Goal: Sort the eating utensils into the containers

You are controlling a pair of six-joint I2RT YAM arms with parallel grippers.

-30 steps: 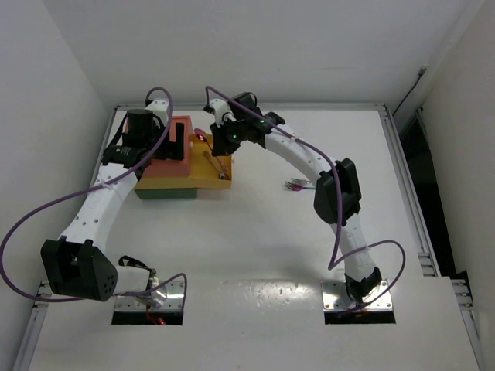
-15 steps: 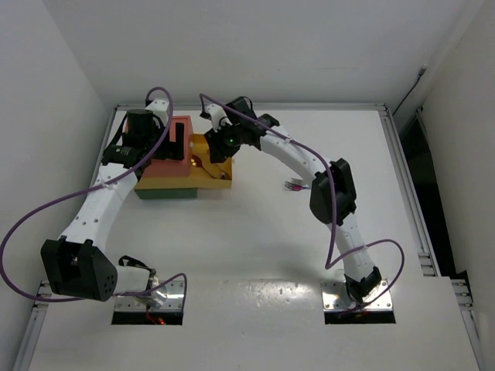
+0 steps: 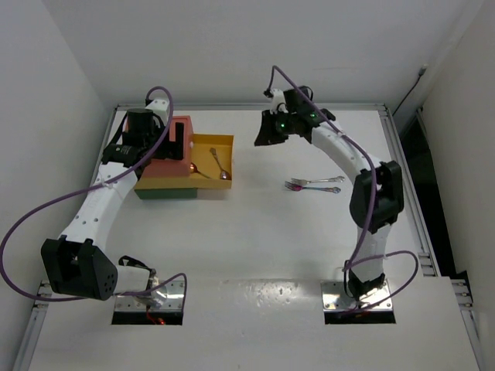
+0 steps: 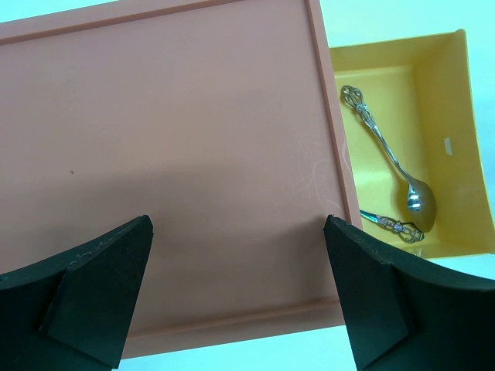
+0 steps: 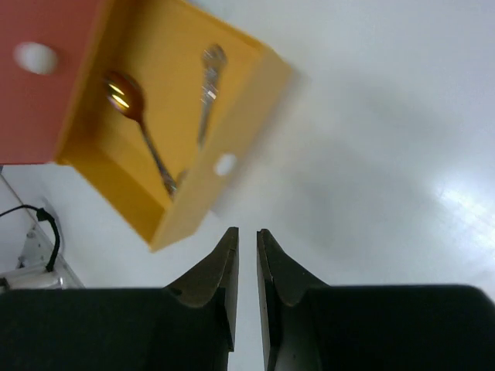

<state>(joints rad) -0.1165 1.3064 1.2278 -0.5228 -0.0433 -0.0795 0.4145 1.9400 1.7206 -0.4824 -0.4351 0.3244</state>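
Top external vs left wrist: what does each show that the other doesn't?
Only the top external shows the two forks lying loose on the white table, a pink-purple one and a silver one, the nearly shut right gripper, and the dark green bottom drawer. Only the left wrist shows the left gripper's black fingers spread wide above the red-orange top drawer. Both show the open yellow drawer holding two spoons.

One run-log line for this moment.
left gripper: open over red-orange top drawer | right gripper: nearly shut, empty | yellow open drawer: two spoons | white table: forks
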